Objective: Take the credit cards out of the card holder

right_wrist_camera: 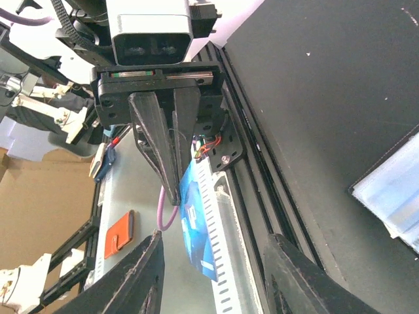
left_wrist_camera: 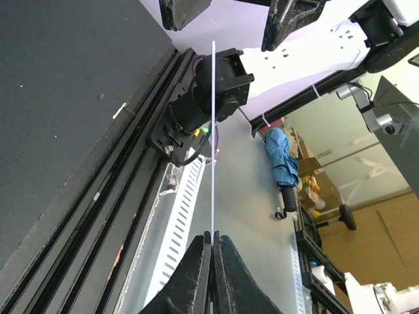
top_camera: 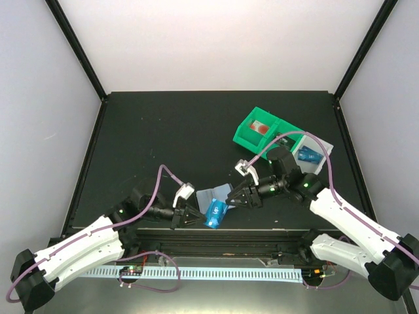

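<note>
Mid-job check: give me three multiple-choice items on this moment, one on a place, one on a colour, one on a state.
1. Where is the card holder? A) in the tray B) on the front rail C) on the table
2. What colour is the card in the left gripper? A) bright blue B) red C) green
3. How is the right gripper? A) shut on the card B) open, empty C) shut on the holder
1 C: it lies on the dark surface, clear of the tray. 2 A: blue plastic shows between the shut fingers. 3 B: its fingers stand apart, gripping nothing.
</note>
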Robot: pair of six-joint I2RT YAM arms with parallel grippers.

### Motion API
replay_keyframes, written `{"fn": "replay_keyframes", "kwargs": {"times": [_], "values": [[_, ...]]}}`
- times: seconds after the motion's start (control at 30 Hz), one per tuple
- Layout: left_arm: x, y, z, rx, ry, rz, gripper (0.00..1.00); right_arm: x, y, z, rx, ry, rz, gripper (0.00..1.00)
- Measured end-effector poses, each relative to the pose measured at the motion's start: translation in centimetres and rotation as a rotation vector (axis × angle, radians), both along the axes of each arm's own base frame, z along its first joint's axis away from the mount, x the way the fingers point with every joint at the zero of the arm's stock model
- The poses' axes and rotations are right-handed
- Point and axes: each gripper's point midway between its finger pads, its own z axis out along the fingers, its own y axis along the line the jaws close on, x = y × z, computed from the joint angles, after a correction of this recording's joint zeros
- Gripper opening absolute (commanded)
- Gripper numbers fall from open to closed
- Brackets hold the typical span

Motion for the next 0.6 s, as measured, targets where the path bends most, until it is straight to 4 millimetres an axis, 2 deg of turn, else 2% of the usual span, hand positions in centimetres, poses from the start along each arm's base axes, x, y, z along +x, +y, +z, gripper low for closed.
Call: {"fn": "replay_keyframes", "kwargs": {"times": [0.2, 0.4, 0.6], "values": [[-0.1, 0.0, 0.0, -0.003, -0.007, -0.006, 0.02, -0.1, 0.5, -0.4, -0.001, 0.019, 0.023, 0.34], [-0.1, 0.0, 0.1, -0.005, -0.010, -0.009, 0.02, -0.4, 1.1, -0.9, -0.005, 0.049, 0.049, 0.32], [-0.1, 0.0, 0.1, -0.005, -0.014, -0.010, 0.02, -1.0, 1.4, -0.7, 0.013, 0.061, 0.081, 0.08]]}}
